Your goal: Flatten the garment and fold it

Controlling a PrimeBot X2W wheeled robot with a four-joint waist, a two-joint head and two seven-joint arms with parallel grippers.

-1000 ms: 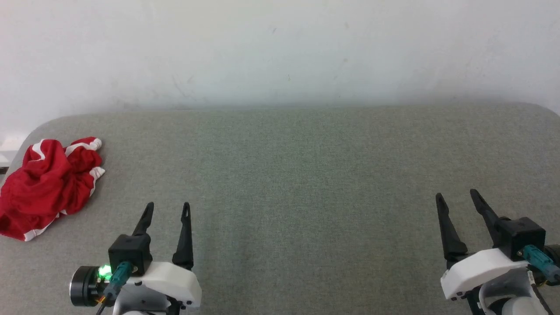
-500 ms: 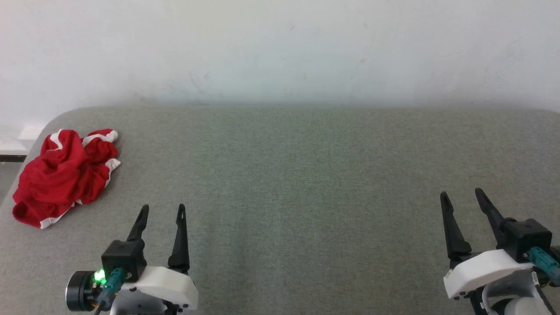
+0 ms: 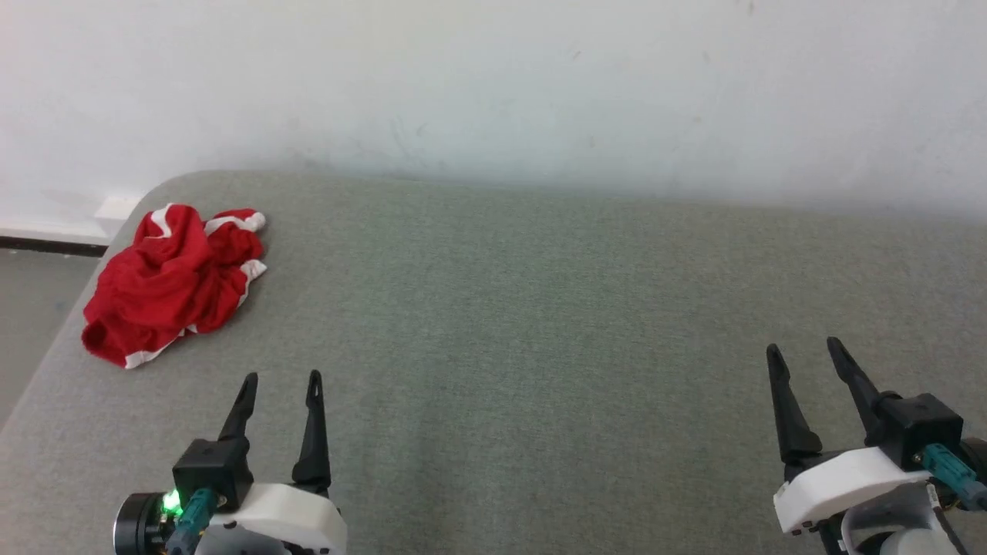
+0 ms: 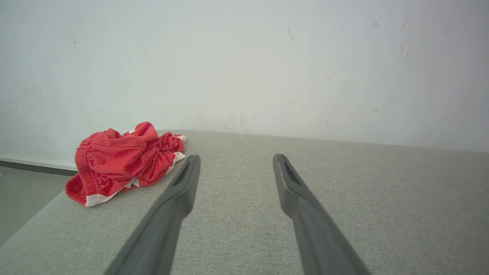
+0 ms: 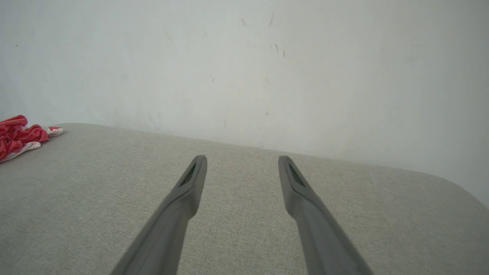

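The garment [image 3: 173, 281], bright red with white trim, lies crumpled in a heap near the far left corner of the grey fabric surface [image 3: 524, 308]. In the left wrist view the garment [image 4: 122, 162] sits ahead and left of the fingers; the right wrist view catches the garment [image 5: 19, 135] at its left edge. My left gripper [image 3: 281, 379] hovers open at the lower left, well short of the heap, nothing between its fingers. At the lower right, far from the cloth, my right gripper [image 3: 802, 349] is open and empty too.
A white wall [image 3: 493, 85] runs along the far edge of the surface. The surface's left edge drops to a grey floor [image 3: 31, 308] with a dark baseboard strip just beyond the garment.
The head camera has turned left, shifting the whole picture right, so the garment now sits further into the frame. Both grippers stay open and shift a little sideways.
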